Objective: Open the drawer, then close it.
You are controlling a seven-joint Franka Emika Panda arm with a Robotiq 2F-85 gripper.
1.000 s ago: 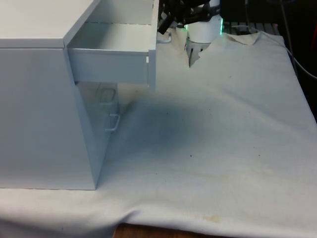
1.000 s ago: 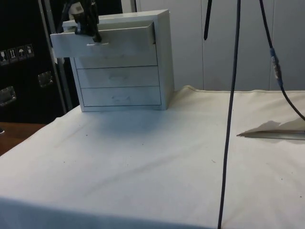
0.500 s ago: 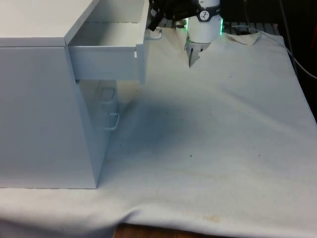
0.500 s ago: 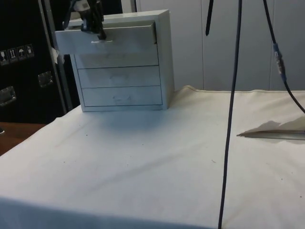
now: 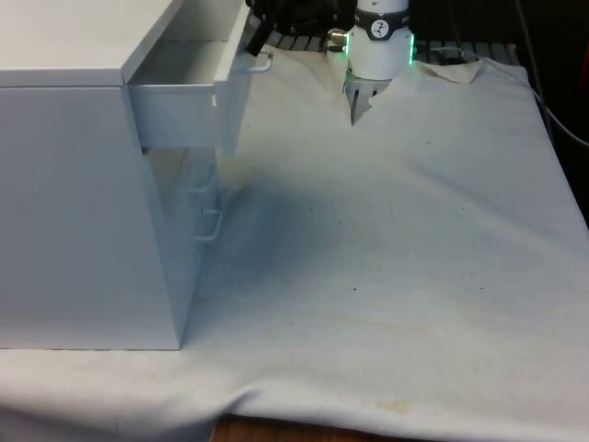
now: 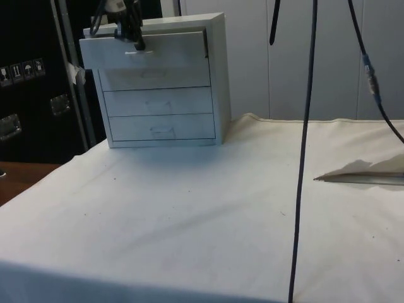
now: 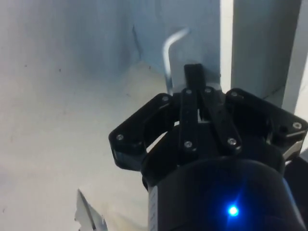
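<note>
A white chest of drawers (image 5: 74, 184) stands at the front view's left, and at the back left of the side view (image 6: 214, 76). Its top drawer (image 5: 179, 124) is pulled partly out, about a third of its depth; its front panel (image 6: 145, 50) stands proud of the chest. My black gripper (image 5: 255, 28) is at that panel, right by the silver handle (image 5: 261, 63). In the wrist view the fingers (image 7: 193, 72) are pressed together, with the handle (image 7: 168, 53) beside them, not between them. From the side the gripper (image 6: 136, 35) hangs just above the handle (image 6: 136, 53).
All three lower drawers (image 6: 158, 101) are shut, and their handles (image 5: 210, 226) stick out. Dark cables (image 6: 306, 126) hang across the side view. The white cloth (image 5: 396, 239) lies wrinkled near the robot's base and open to the front view's right.
The top drawer has slid back into the chest, from far out to about a third out. My gripper has travelled with its front panel towards the chest.
</note>
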